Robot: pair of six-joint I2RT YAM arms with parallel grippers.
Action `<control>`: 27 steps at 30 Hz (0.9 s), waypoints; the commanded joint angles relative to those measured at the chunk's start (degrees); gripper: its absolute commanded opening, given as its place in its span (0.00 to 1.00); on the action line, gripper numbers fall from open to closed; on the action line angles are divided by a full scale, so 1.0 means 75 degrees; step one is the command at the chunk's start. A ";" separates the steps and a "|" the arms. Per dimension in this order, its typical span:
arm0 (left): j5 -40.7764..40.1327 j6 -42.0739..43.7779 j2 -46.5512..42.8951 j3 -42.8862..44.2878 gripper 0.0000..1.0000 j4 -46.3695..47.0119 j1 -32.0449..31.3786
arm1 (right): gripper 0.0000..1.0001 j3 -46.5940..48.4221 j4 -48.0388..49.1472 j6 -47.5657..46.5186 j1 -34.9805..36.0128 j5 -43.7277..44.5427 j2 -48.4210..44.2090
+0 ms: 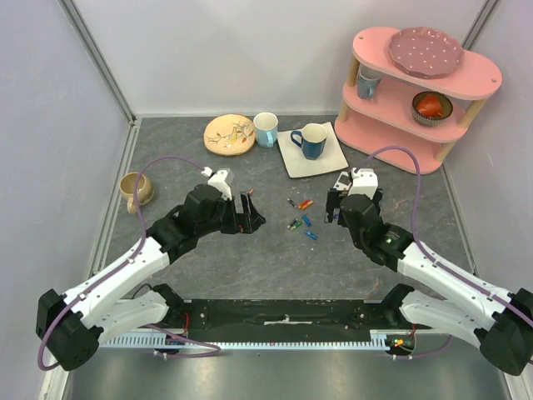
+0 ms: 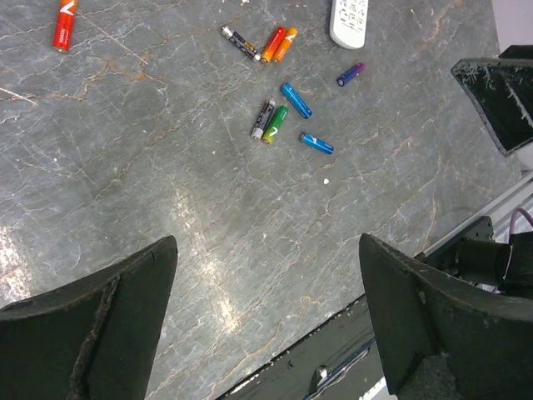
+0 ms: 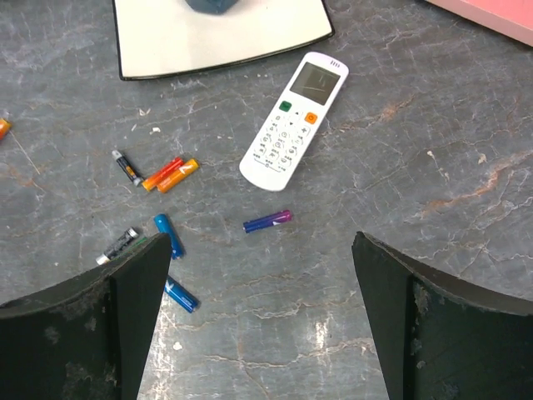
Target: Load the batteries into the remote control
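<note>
left gripper [image 2: 266, 250] wide open, empty, above table [image 2: 125, 150]; right gripper [image 3: 261, 250] wide open, empty; remote control [image 3: 293, 121] flat on table, buttons up, near white tray [image 3: 150, 46]; batteries [image 3: 171, 176] scattered loose beside it

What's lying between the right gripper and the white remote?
A purple battery lies between the right gripper and the remote control, shown in the right wrist view.

The grey marbled table [image 1: 250, 267] carries loose batteries [image 3: 169, 236] near the remote control [image 3: 293, 121] (keypad up), a white tray [image 1: 331, 160], a flowered plate [image 1: 229, 134], a pale blue mug [image 1: 266, 129], a tan cup [image 1: 135, 190] and a pink shelf [image 1: 391, 133].
</note>
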 commanded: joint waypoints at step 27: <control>-0.0667 0.0053 -0.2136 -0.1436 0.91 0.0705 0.0000 | 0.96 0.2002 0.0222 0.1504 -0.3608 -0.2129 0.3959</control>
